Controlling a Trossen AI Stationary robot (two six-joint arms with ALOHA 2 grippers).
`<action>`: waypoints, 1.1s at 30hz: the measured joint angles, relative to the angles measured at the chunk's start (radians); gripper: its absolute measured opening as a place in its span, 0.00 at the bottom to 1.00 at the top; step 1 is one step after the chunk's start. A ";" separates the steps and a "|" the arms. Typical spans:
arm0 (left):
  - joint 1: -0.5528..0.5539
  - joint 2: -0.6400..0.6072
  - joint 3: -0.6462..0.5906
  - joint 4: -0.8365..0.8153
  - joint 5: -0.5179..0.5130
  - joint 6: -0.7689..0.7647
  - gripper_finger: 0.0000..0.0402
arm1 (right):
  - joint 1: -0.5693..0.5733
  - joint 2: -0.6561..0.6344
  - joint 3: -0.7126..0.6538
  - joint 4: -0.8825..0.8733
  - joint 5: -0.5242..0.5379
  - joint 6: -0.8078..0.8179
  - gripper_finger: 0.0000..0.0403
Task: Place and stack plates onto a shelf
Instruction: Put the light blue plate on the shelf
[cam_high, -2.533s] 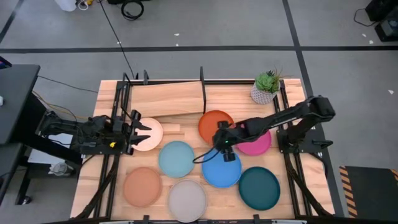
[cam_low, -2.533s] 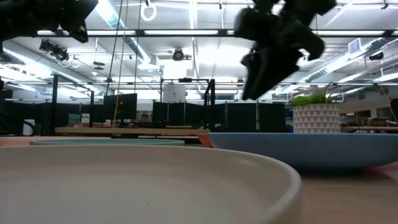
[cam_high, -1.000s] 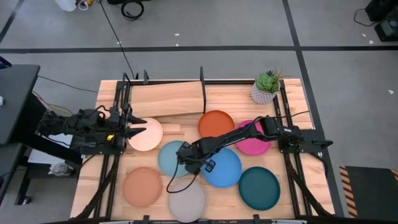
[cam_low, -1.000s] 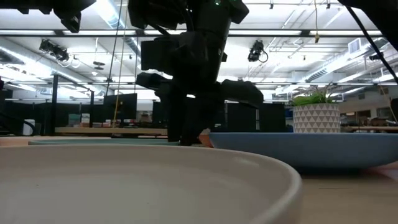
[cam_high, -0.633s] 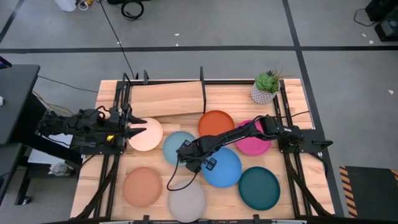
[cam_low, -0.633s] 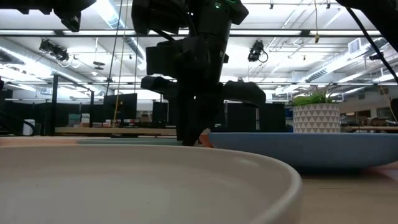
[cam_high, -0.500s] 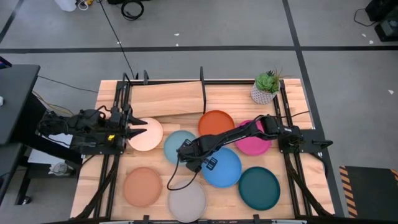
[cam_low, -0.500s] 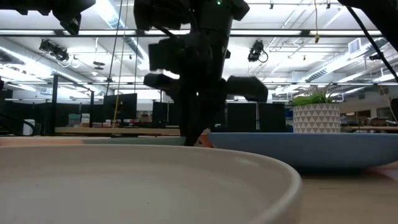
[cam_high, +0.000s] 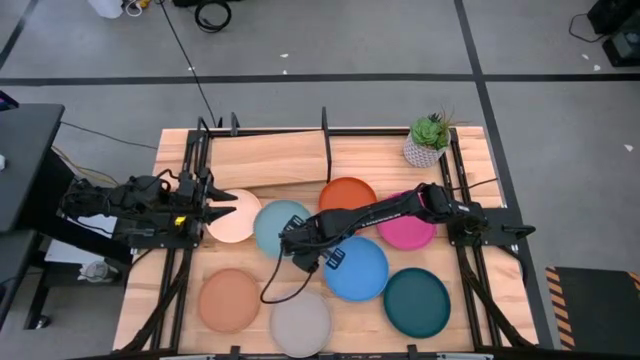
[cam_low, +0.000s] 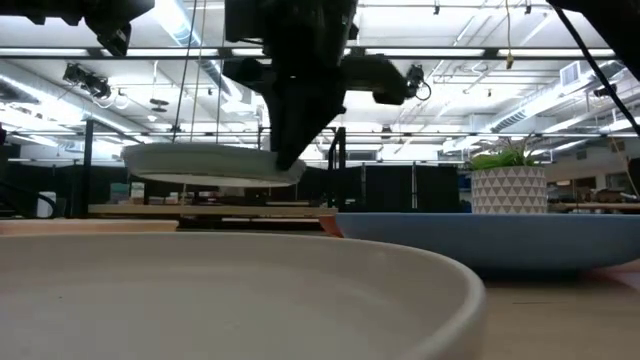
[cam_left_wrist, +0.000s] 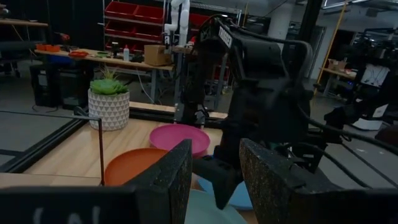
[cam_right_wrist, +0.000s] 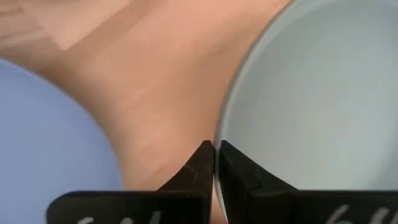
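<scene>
One light blue plate, seemingly rigid and light, hangs above the desk pinched at its rim by the right claw; left claw spread beside the shelf

Both arms are dark, jointed metal with black cabling. The left gripper's fingers are black, rough-textured pads. The right gripper's fingers taper to points.

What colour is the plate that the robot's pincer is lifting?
Light blue. The right pincer holds the plate by its rim; the right wrist view shows it best.
</scene>
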 joint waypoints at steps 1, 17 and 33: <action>0.000 0.000 0.000 0.000 0.000 0.000 0.35 | -0.010 0.000 0.001 0.005 0.010 -0.001 0.06; 0.000 0.000 0.000 0.000 0.000 0.000 0.35 | -0.295 0.001 0.001 0.056 0.030 0.129 0.06; 0.000 0.000 0.000 0.000 0.000 0.000 0.35 | -0.444 0.001 0.001 0.076 -0.057 0.108 0.07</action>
